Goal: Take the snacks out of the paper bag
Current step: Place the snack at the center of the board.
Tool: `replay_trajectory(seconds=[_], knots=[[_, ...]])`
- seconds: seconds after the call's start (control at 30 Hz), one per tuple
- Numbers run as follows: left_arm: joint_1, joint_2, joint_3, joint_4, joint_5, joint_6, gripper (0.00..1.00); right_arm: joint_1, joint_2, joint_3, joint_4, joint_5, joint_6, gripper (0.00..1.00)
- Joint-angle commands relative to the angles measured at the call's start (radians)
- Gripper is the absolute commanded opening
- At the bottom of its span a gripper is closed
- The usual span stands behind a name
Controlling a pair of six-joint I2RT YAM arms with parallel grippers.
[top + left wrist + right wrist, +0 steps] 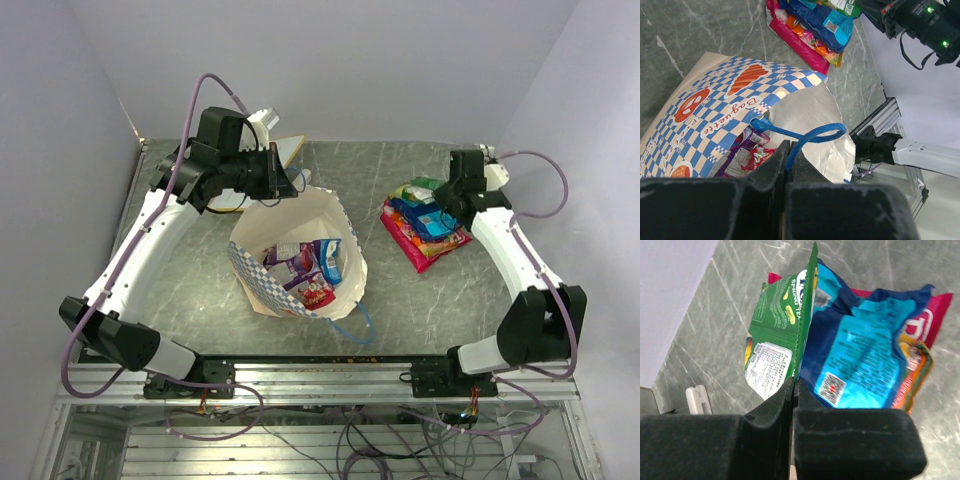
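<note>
The paper bag (262,228) lies open in the middle of the table, with purple (300,262) and red (318,292) snacks inside. My left gripper (283,180) sits at the bag's far rim. In the left wrist view it (788,150) is shut on the bag's blue string handle (815,135), and the checkered bag (715,100) lies below it. A pile of snacks (425,225) lies to the right of the bag. My right gripper (437,200) is above the pile, and in the right wrist view it (794,385) is shut on the edge of a green packet (777,325) beside a blue packet (860,355).
A flat white board with a wooden edge (290,150) lies behind the bag under the left arm. The bag's second blue handle (355,325) trails toward the front rail. A small white object (695,399) lies by the wall near the pile.
</note>
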State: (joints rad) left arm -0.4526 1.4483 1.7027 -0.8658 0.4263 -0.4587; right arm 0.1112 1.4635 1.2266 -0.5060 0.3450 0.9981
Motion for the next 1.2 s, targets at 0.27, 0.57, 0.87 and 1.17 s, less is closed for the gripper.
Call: replay_trajectory(seconds=[0.27,0.57,0.87,1.17], knots=[[0.012,0.024,0.005,0.026,0.062,0.004,0.07,-0.030,-0.116,-0.182,-0.027,0.088,0.000,0.00],[0.012,0.019,0.004,0.034,0.066,-0.019,0.07,-0.032,-0.152,-0.357,0.046,0.092,-0.031,0.00],[0.012,0.015,-0.014,0.074,0.083,-0.062,0.07,-0.034,-0.192,-0.426,0.183,0.025,-0.094,0.00],[0.012,-0.007,-0.028,0.110,0.079,-0.100,0.07,-0.035,-0.281,-0.416,0.147,0.038,-0.186,0.27]])
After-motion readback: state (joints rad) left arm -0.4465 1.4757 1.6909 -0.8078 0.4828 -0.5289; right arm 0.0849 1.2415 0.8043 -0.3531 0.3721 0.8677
